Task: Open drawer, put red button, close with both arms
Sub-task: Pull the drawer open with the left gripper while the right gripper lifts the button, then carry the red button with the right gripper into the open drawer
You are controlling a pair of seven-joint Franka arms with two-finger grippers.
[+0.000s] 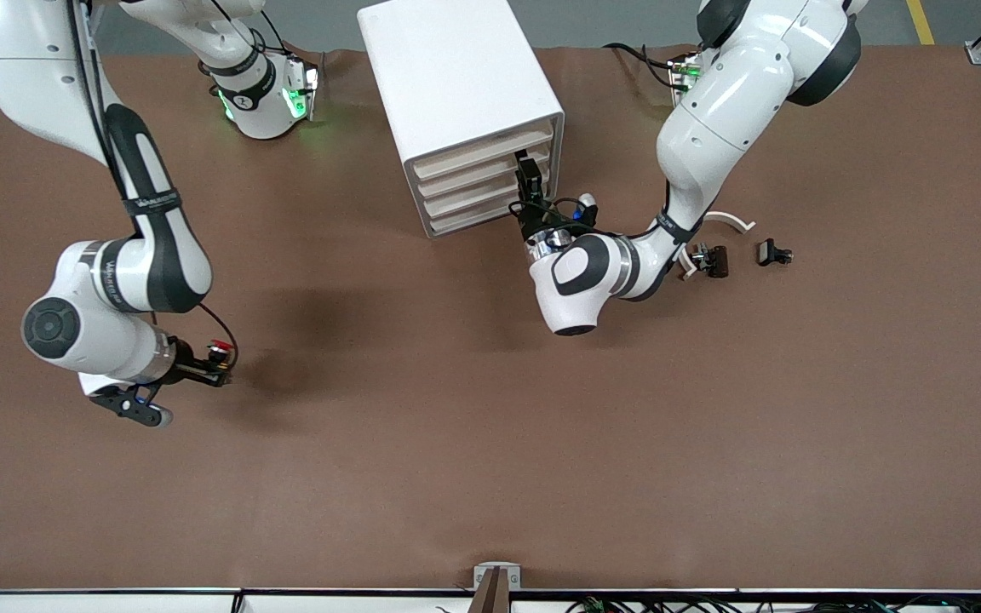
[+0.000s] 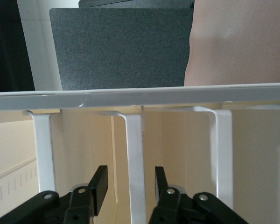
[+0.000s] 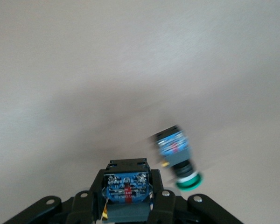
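While the right gripper [image 1: 216,368], lower left of frame, pinches the red button [image 1: 220,346], the left gripper [image 1: 530,183], upper middle, straddles a handle [image 2: 134,158] on the drawer unit [image 1: 465,102], fingers apart, so a loose hold there could slip off mid-pull.

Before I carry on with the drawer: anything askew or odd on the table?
Only the green-capped pushbutton with blue body: it lies tipped on its side on the brown table, beside the right pincer, which grips the red-capped pushbutton. Nothing looks spilled or damaged.
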